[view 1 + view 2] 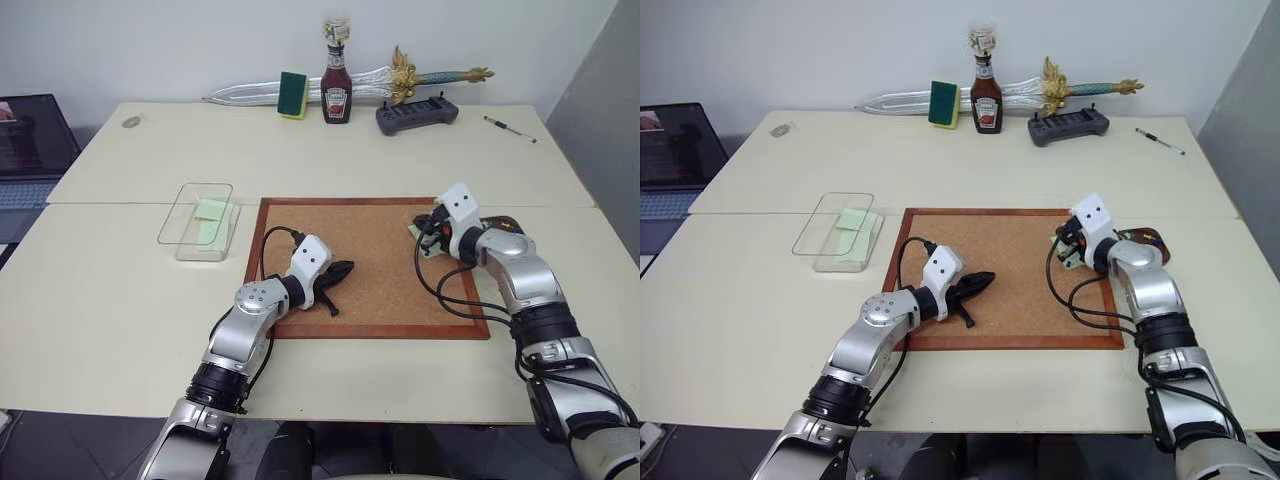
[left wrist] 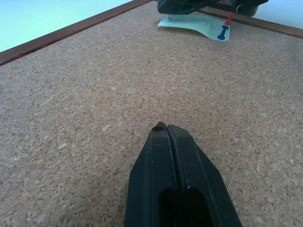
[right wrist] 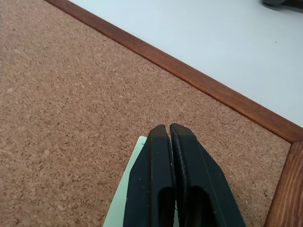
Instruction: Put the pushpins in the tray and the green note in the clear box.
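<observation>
Two pins, one blue (image 2: 223, 32) and one red (image 2: 229, 19), stand in the green note (image 2: 189, 23) at the cork board's (image 1: 370, 290) right edge, so most work remains. Low centre, my left gripper (image 1: 338, 272) is pressed together, empty. Right of centre, my right gripper (image 3: 169, 130) is pressed together over the note; whether it pinches anything, I cannot tell. The tray (image 1: 1145, 240) sits beyond; the clear box (image 1: 198, 220), upper left, already holds green slips.
</observation>
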{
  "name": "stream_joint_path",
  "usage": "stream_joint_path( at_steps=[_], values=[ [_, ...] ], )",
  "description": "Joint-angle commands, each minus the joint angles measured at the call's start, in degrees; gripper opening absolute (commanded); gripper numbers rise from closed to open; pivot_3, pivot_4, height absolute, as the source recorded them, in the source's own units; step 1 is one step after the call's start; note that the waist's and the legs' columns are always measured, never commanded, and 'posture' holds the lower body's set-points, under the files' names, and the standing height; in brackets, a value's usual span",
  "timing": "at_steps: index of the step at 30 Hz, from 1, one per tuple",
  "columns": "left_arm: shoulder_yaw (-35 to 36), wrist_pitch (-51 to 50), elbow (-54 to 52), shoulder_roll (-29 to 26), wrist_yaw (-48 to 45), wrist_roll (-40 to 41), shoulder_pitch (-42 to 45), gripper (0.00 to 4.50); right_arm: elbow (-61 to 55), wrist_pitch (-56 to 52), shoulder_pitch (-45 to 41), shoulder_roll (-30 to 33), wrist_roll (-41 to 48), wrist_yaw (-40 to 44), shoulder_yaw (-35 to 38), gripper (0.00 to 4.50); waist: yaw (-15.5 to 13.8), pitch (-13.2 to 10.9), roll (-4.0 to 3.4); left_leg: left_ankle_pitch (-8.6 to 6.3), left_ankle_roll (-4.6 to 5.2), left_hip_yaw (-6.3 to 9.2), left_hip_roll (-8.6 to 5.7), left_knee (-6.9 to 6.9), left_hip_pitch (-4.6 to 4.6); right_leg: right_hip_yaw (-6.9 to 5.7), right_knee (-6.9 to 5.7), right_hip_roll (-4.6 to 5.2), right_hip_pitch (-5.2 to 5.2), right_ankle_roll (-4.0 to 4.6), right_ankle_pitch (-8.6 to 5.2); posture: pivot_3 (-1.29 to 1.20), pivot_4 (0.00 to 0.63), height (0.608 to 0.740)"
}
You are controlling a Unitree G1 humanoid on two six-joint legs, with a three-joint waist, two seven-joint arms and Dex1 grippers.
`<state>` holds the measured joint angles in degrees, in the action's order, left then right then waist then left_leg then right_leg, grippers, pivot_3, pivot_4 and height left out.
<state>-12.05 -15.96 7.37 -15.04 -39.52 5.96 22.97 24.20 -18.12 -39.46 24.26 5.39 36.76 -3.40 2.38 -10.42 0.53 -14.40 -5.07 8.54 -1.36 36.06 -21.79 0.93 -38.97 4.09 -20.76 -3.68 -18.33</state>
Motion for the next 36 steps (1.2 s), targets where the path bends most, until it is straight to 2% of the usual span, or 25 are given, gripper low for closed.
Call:
stream_joint_path(
  at_steps=[1,12,22,30,36],
  values=[
    [-3.95,-3.06,1.77,0.56,-1.31,-1.24,-2.32,0.0,-5.3,-1.08,-0.02,-0.64,2.08,0.76,1.41,0.04,0.0,0.02,-0.04,0.0,0.01,0.0,0.0,0.0,0.0,0.0,0.0,0.0,0.0,0.0,0.0,0.0,0.15,0.74],
    [-4.72,-4.05,1.32,0.55,-1.38,-1.32,-2.52,0.0,-9.46,-3.37,1.35,0.48,3.81,-0.63,3.91,0.04,-0.26,0.09,-0.07,-0.02,0.04,0.01,-0.03,0.01,0.0,0.0,0.01,0.02,0.03,0.0,0.0,0.0,0.15,0.74],
    [-4.76,-3.73,1.03,0.22,-1.2,-1.31,-2.89,0.0,-7.29,-6.27,1.96,9.02,5.21,-4.92,14.4,0.04,-0.54,0.11,-0.11,-0.07,0.12,0.0,-0.06,0.0,-0.02,0.0,0.02,0.05,0.04,0.0,0.0,0.0,0.15,0.74],
    [-4.84,-3.27,1.64,0.29,-1.46,-1.3,-2.39,0.0,-0.73,-6.14,3.04,12.67,1.7,-8.92,14.41,0.04,-0.49,0.27,-0.25,-0.09,0.16,-0.11,-0.05,0.01,0.02,0.06,0.02,0.05,0.07,0.0,0.0,0.0,0.15,0.74],
    [-4.98,-3.39,1.08,0.14,-1.4,-1.35,-2.91,0.0,-1.08,-7.87,4.06,13.7,1.2,-9.22,14.11,0.04,-0.5,0.28,-0.27,-0.08,0.14,-0.11,-0.05,0.01,0.01,0.06,0.02,0.05,0.07,0.0,0.0,0.0,0.15,0.74]
  ],
)
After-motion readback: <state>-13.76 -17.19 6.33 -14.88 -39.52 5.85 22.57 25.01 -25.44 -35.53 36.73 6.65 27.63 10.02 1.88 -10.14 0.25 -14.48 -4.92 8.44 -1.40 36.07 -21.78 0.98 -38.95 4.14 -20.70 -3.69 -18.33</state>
